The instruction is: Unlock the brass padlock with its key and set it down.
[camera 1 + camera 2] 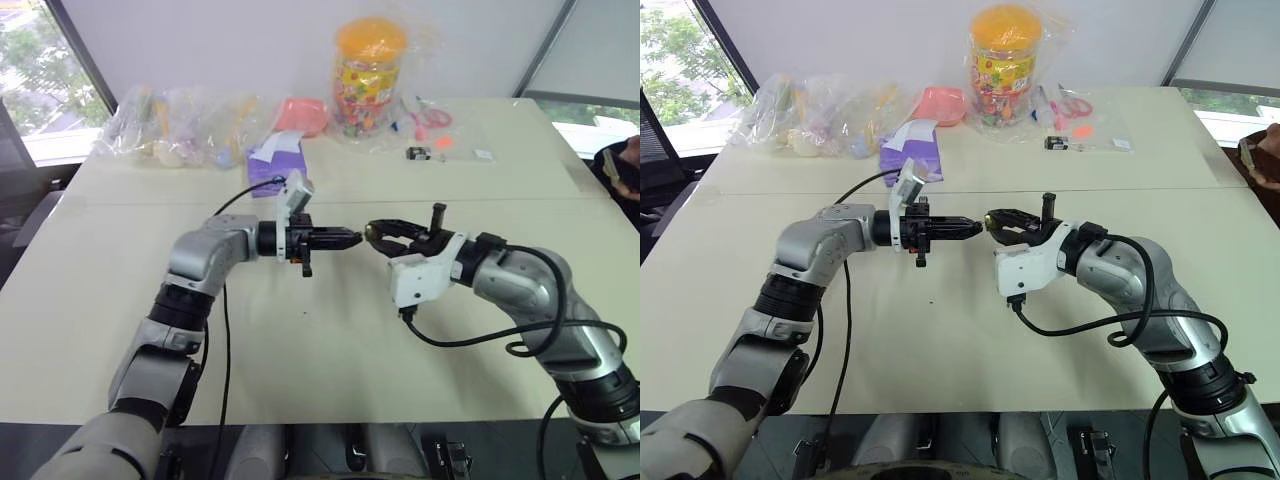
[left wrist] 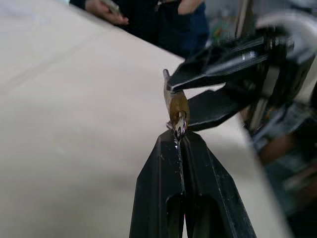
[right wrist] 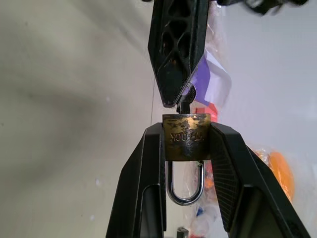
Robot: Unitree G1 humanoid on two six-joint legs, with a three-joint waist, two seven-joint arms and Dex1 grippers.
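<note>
- Right gripper clamps the brass padlock above the table; shackle seated.
- Left gripper, pressed together, pinches the key in the keyhole.
- Risk: over-twisting could slip the key or wrench the tiny lock loose.

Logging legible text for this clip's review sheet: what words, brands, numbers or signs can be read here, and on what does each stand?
Stamped lettering on the brass padlock body, seen upside down in the right wrist view: worn, apparently ending in "LOCK"; the rest is unreadable.
Printed label on the candy jar: colourful, too small to read.
Small black-and-white object near the jar: any marks too small to read.
Purple-and-white packet: no legible text.
</note>
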